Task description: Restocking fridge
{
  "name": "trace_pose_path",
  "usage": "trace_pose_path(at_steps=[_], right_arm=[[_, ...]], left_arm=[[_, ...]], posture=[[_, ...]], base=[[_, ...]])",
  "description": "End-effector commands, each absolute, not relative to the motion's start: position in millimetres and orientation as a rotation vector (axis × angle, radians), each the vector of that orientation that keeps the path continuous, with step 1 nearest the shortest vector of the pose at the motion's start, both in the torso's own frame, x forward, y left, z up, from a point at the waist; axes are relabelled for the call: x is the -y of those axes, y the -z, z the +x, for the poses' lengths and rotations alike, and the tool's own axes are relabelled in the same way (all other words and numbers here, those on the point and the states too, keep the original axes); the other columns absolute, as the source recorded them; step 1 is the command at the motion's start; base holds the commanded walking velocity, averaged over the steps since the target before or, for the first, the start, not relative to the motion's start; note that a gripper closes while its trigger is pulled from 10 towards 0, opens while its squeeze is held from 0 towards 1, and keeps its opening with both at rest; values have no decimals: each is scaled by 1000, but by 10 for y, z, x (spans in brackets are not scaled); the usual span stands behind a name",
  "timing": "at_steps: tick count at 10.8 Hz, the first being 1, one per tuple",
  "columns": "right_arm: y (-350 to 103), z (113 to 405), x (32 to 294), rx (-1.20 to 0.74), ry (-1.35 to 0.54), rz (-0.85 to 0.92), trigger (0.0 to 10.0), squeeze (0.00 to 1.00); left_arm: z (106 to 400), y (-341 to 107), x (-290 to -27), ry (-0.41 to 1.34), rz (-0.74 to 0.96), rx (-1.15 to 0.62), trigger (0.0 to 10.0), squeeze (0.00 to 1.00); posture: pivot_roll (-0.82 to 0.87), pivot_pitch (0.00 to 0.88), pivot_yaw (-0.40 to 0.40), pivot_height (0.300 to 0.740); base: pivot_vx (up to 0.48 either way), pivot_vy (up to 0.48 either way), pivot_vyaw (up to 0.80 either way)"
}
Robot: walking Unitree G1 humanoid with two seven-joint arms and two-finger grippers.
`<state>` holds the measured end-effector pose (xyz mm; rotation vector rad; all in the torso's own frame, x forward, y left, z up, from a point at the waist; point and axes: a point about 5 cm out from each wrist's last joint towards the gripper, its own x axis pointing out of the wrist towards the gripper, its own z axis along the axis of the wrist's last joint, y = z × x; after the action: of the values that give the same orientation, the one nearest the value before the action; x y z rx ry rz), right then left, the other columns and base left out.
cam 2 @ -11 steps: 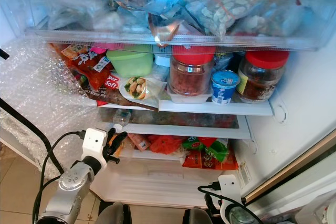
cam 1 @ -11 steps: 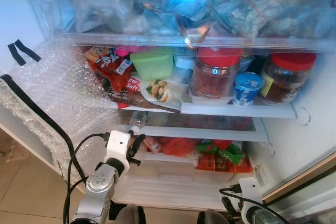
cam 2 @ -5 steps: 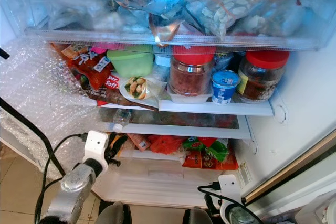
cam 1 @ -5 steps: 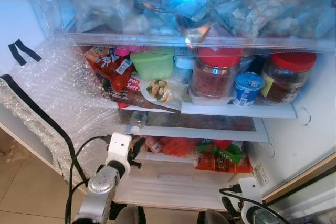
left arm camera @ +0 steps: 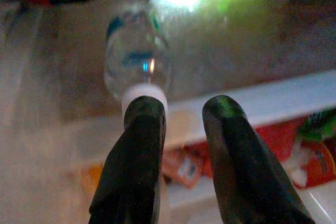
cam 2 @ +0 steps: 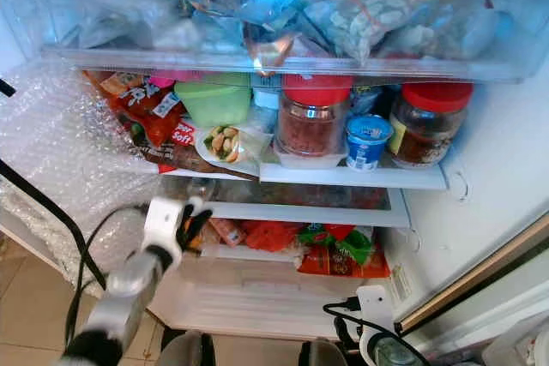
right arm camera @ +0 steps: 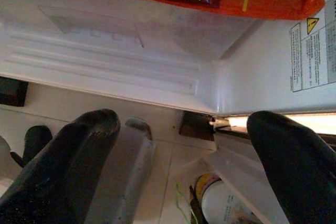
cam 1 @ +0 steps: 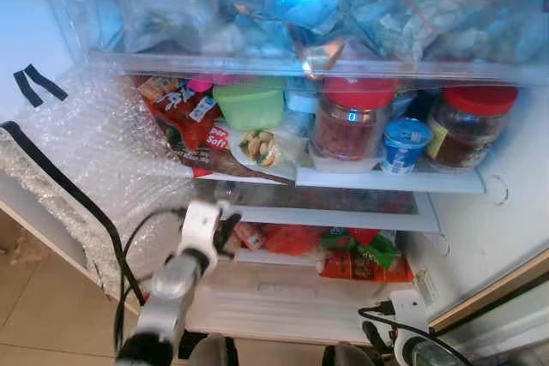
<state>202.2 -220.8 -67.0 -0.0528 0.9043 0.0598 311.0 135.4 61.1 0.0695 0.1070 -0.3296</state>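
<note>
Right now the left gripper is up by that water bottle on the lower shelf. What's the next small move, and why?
Probably ease the left gripper sideways toward the bottle's white cap, then close. The wrist view shows the fingers open, with the cap just beyond one fingertip rather than in the gap, so closing now would likely miss. The right gripper hangs open, low by the fridge base.

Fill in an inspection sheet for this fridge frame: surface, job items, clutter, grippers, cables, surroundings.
Surface: glass shelf, crowded.
Job's things: clear water bottle with white cap, lying on the lower shelf, cap toward the left gripper.
Clutter: two red-lidded jars, green tub, blue yogurt cup, snack packets; bagged food in the top drawer.
Grippers: left open at the cap; right gripper open, low by the fridge base.
Cables: black cable across bubble wrap.
Surroundings: tiled floor.
</note>
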Motion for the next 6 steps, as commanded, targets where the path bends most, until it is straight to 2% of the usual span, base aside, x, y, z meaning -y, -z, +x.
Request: trace_pose_path(at_steps=[1,4,6], right_arm=[[680,1993,2236,-912,-50,-50,10000,0],[675,1997,2245,-912,-51,-52,10000,0],[673,2002,2243,-912,-54,-54,10000,0]], left_arm=[[3139,-599,-1381,322,62,-117,10000,0],[3312,-658,-1432,303,75,-131,10000,0],[3257,-648,-1419,314,57,-98,10000,0]], posture=[[-28,52,-2,655],[-35,52,-6,655],[-29,55,-4,655]], base=[[0,0,0],[0,0,0],[0,0,0]])
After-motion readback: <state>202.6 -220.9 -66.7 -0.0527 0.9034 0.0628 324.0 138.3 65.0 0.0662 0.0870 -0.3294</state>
